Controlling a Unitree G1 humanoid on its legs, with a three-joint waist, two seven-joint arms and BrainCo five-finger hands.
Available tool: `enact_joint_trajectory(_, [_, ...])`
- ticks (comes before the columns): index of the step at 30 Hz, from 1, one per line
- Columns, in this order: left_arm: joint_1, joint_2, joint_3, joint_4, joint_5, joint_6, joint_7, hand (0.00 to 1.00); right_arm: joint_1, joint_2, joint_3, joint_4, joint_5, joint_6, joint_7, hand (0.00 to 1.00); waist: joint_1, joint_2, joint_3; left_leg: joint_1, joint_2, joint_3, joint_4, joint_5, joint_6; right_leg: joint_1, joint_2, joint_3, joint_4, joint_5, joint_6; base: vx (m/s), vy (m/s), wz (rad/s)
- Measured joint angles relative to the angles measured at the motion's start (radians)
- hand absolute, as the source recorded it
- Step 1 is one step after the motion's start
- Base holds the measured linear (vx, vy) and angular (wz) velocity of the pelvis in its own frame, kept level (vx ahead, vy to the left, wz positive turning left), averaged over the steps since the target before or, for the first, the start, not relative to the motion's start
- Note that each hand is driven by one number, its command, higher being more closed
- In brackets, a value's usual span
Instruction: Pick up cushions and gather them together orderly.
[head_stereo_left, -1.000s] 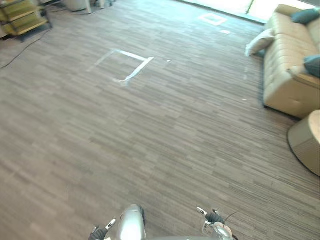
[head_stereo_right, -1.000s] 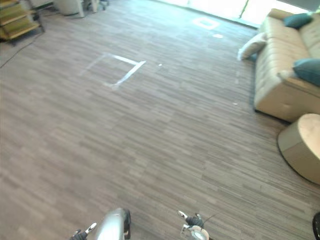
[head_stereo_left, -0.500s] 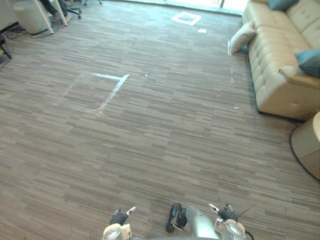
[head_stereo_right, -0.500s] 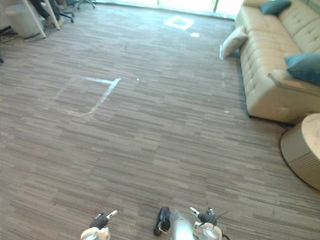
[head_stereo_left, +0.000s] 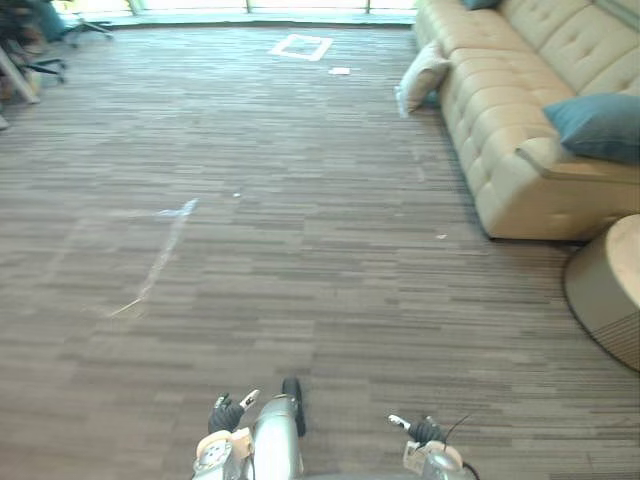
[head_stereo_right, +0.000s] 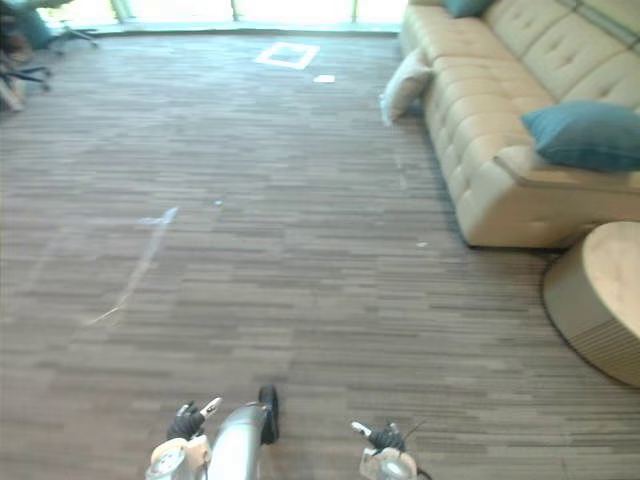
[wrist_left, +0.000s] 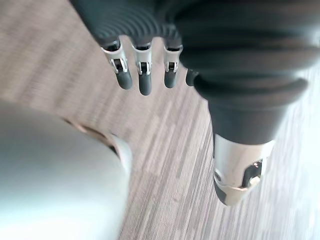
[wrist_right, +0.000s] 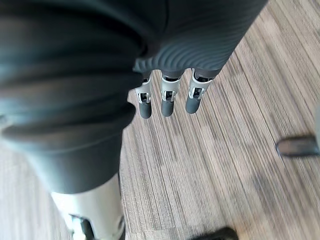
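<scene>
Describer: Grey-brown striped flooring (head_stereo_left: 300, 200) fills a wide room. A beige tufted sofa (head_stereo_left: 510, 110) runs along the 2 o'clock side.

Listener: Where are the cushions?

Describer: A teal cushion (head_stereo_left: 600, 125) lies on the sofa's near end, at about 2 o'clock. A cream cushion (head_stereo_left: 422, 78) stands at 1 o'clock, apparently on the floor, tilted against the sofa's front. A second teal cushion (head_stereo_right: 465, 6) sits on the sofa's far end, cut off by the picture's edge. All three are well apart from one another.

Listener: And the hands?

Describer: Both are low at 6 o'clock, well away from every cushion. The left hand (wrist_left: 145, 75) hangs over bare floor with its fingers straight and loose, holding nothing. The right hand (wrist_right: 167, 100) is the same: fingers relaxed, nothing in them.

Listener: Anything else around?

Describer: A round beige table (head_stereo_left: 610, 290) stands at 4 o'clock, just beside the sofa's near end. A white tape square (head_stereo_left: 301, 46) is stuck to the floor at 12 o'clock, and a faint tape line (head_stereo_left: 160, 260) at 10 o'clock.
</scene>
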Motion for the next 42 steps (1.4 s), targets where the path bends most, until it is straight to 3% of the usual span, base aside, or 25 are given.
enact_joint_trajectory(1, [-0.013,0.02,-0.025,0.028,0.0,0.006,0.004,0.0,0.0,-0.007,-0.003,-0.002,-0.003,-0.006,-0.001,0.0,-0.007,-0.007,0.009,0.09,-0.019,0.008,0.026,-0.087,0.007,-0.12,-0.053,0.001,0.323,0.088,0.051,0.62,0.203,-0.08])
enact_joint_trajectory(3, [-0.011,0.02,-0.038,0.057,0.001,0.022,0.01,0.0,0.001,-0.02,0.001,-0.01,-0.004,-0.015,0.002,0.0,-0.019,0.006,0.013,0.229,-0.015,0.009,0.015,-0.167,0.003,-0.204,-0.086,-0.054,0.482,0.069,0.018,0.68,0.18,-0.09])
enact_joint_trajectory(5, [-0.008,0.021,-0.051,0.063,0.001,0.021,0.013,0.0,0.008,-0.013,0.008,-0.048,-0.005,-0.023,0.004,0.0,-0.028,0.012,0.01,0.347,-0.006,0.01,-0.047,-0.206,-0.013,-0.312,-0.089,-0.116,0.465,0.041,-0.024,0.63,0.054,0.01])
enact_joint_trajectory(9, [0.002,0.024,-0.068,0.102,0.001,0.023,0.015,0.0,0.003,-0.036,0.004,-0.079,-0.005,-0.031,0.005,0.0,-0.061,0.031,0.003,0.533,0.024,0.017,-0.185,-0.242,-0.065,-0.502,-0.081,-0.276,0.071,0.035,-0.018,0.69,-0.056,0.14])
enact_joint_trajectory(11, [0.004,0.023,-0.083,0.122,0.003,0.025,0.017,0.0,0.008,-0.06,-0.003,-0.059,-0.005,-0.026,0.008,0.0,-0.077,0.04,0.005,0.658,0.031,0.009,-0.277,-0.247,-0.07,-0.517,-0.034,-0.282,-0.253,0.12,-0.031,0.8,-0.122,0.44])
enact_joint_trajectory(12, [0.013,0.022,-0.081,0.123,0.004,0.026,0.018,0.0,0.013,-0.062,-0.011,-0.059,0.004,-0.025,0.009,0.0,-0.083,0.042,0.005,0.685,0.032,-0.006,-0.276,-0.247,-0.07,-0.516,-0.023,-0.257,-0.254,0.174,-0.061,0.85,-0.176,0.61])
enact_joint_trajectory(13, [0.025,0.013,-0.081,0.125,0.005,0.027,0.018,0.0,0.016,-0.065,-0.008,-0.064,0.0,-0.025,0.01,0.0,-0.098,0.061,-0.008,0.695,0.053,-0.04,-0.239,-0.246,-0.07,-0.513,-0.001,-0.232,-0.203,0.223,-0.121,0.87,-0.204,0.35])
enact_joint_trajectory(14, [0.027,-0.021,-0.062,0.128,0.016,0.027,0.017,0.0,0.012,-0.085,-0.004,-0.062,-0.005,-0.021,0.012,0.0,-0.096,0.107,-0.036,0.642,0.118,-0.074,-0.075,-0.219,-0.097,-0.507,0.025,-0.262,-0.136,0.136,-0.129,1.01,-0.253,0.19])
enact_joint_trajectory(16, [0.021,-0.062,-0.002,0.124,0.023,0.027,0.013,0.0,0.007,-0.106,-0.007,-0.075,-0.005,-0.019,0.015,0.0,-0.088,0.161,-0.027,0.492,0.174,-0.158,0.282,-0.042,-0.056,-0.448,0.063,-0.267,-0.115,0.05,-0.146,0.79,-0.204,-0.13])
enact_joint_trajectory(18, [0.021,-0.079,0.021,0.101,0.023,0.028,0.009,0.0,-0.003,-0.116,-0.006,-0.063,-0.004,-0.009,0.008,0.0,-0.08,0.191,-0.009,0.338,0.244,-0.162,0.61,-0.034,-0.084,-0.291,0.128,-0.249,-0.213,0.017,-0.156,0.83,-0.164,-0.32])
enact_joint_trajectory(21, [0.027,-0.046,0.026,0.045,0.022,0.025,0.005,0.0,-0.004,-0.076,-0.001,-0.043,0.0,0.0,0.007,0.0,-0.058,0.125,0.008,0.159,0.247,-0.064,0.643,-0.095,-0.087,-0.049,0.131,-0.224,-0.409,0.011,-0.148,0.66,-0.12,-0.12])
enact_joint_trajectory(24, [0.019,-0.044,0.015,0.008,0.019,0.017,0.001,0.0,-0.022,-0.057,0.003,-0.02,0.0,0.004,0.006,0.0,-0.037,0.121,0.014,-0.01,0.196,0.03,0.314,-0.119,-0.06,0.081,0.127,-0.202,-0.518,-0.003,-0.124,0.64,0.019,-0.21])
enact_joint_trajectory(25, [0.017,-0.044,0.016,-0.003,0.016,0.016,-0.001,0.0,-0.031,-0.05,0.003,-0.014,0.0,0.005,0.001,0.0,-0.028,0.113,0.022,-0.041,0.141,0.053,0.133,-0.083,-0.054,0.134,0.104,-0.189,-0.551,-0.019,-0.099,0.77,0.163,-0.33])
enact_joint_trajectory(27, [0.017,-0.051,0.016,-0.012,0.008,0.007,0.001,0.0,-0.034,-0.048,0.01,-0.001,0.0,0.004,-0.004,0.0,-0.016,0.113,0.022,-0.063,0.107,0.068,-0.062,-0.015,-0.068,0.176,0.092,-0.17,-0.588,-0.042,-0.069,0.54,0.183,-0.51])
enact_joint_trajectory(28, [0.017,-0.049,0.015,-0.016,-0.012,-0.003,-0.001,0.0,-0.032,-0.05,0.031,0.008,-0.001,0.003,-0.008,0.0,0.008,0.108,0.019,-0.078,0.089,0.059,-0.111,0.093,-0.041,0.218,0.082,-0.135,-0.615,-0.082,-0.054,0.62,0.276,-0.66])
enact_joint_trajectory(29, [0.015,-0.039,0.014,-0.022,-0.018,-0.002,-0.001,0.0,-0.037,-0.031,0.043,0.022,-0.002,0.003,-0.008,0.0,0.009,0.085,0.008,-0.091,0.059,0.051,-0.06,0.129,-0.016,0.231,0.053,-0.114,-0.598,-0.093,-0.068,0.65,0.286,-0.48])
enact_joint_trajectory(31, [0.011,-0.033,0.012,-0.027,-0.018,-0.001,-0.001,0.0,-0.029,-0.022,0.04,0.032,-0.004,0.002,-0.008,0.0,0.002,0.058,0.002,-0.097,0.047,0.053,-0.013,0.103,0.031,0.2,0.018,-0.104,-0.5,-0.08,-0.073,0.69,0.301,0.04])
enact_joint_trajectory(32, [0.009,-0.013,0.001,-0.021,-0.017,-0.001,-0.001,0.0,-0.03,-0.022,0.035,0.039,-0.004,0.003,-0.008,0.0,0.002,0.035,-0.008,-0.093,0.013,0.045,0.023,0.054,0.07,0.151,-0.015,-0.085,-0.357,-0.049,-0.026,0.81,0.365,0.41])
enact_joint_trajectory(33, [-0.006,0.003,-0.028,0.006,-0.018,0.0,0.0,0.0,-0.024,-0.03,0.033,0.047,-0.003,0.0,-0.009,0.0,-0.003,0.021,-0.004,-0.059,-0.009,0.041,0.049,-0.003,0.077,0.078,-0.041,-0.052,-0.144,0.021,0.053,0.67,0.294,0.49])
enact_joint_trajectory(34, [-0.017,0.012,-0.039,0.022,-0.018,0.001,0.001,0.0,-0.028,-0.033,0.024,0.052,-0.004,0.0,-0.009,0.0,-0.007,0.015,0.003,-0.031,-0.022,0.038,0.051,-0.028,0.076,0.035,-0.052,-0.024,-0.018,0.09,0.082,0.74,0.299,0.51])
enact_joint_trajectory(35, [-0.033,0.029,-0.056,0.045,-0.017,0.009,0.006,0.0,-0.03,-0.031,0.009,0.05,-0.003,-0.005,-0.007,0.0,-0.007,0.006,0.018,0.047,-0.052,0.018,0.047,-0.074,0.065,-0.065,-0.067,0.009,0.249,0.219,0.109,0.71,0.244,0.4])
enact_joint_trajectory(36, [-0.025,0.029,-0.065,0.054,-0.017,0.022,0.012,0.0,-0.025,-0.035,0.006,0.033,-0.004,-0.012,-0.008,0.0,-0.019,0.013,0.025,0.136,-0.064,0.01,0.031,-0.116,0.065,-0.15,-0.073,0.002,0.429,0.196,0.084,0.7,0.223,0.36])
enact_joint_trajectory(38, [-0.014,0.022,-0.066,0.054,-0.016,0.024,0.019,0.0,-0.013,-0.038,0.006,0.001,-0.004,-0.014,-0.008,0.0,-0.028,0.019,0.025,0.241,-0.069,0.002,-0.015,-0.155,0.074,-0.241,-0.065,-0.029,0.505,0.145,0.026,0.48,0.096,0.23])
enact_joint_trajectory(40, [0.0,0.024,-0.077,0.062,-0.016,0.023,0.021,0.0,0.003,-0.036,0.004,-0.052,-0.005,-0.028,-0.009,0.0,-0.053,0.026,0.022,0.382,-0.067,-0.026,-0.111,-0.186,0.057,-0.398,-0.048,-0.128,0.379,0.078,-0.003,0.57,0.045,0.37])
enact_joint_trajectory(42, [0.001,0.021,-0.081,0.072,-0.016,0.024,0.022,0.0,0.011,-0.044,-0.016,-0.067,-0.005,-0.03,-0.009,0.0,-0.055,0.032,0.025,0.463,-0.065,-0.037,-0.153,-0.206,0.027,-0.478,-0.032,-0.18,0.178,0.068,-0.006,0.56,-0.003,0.28])
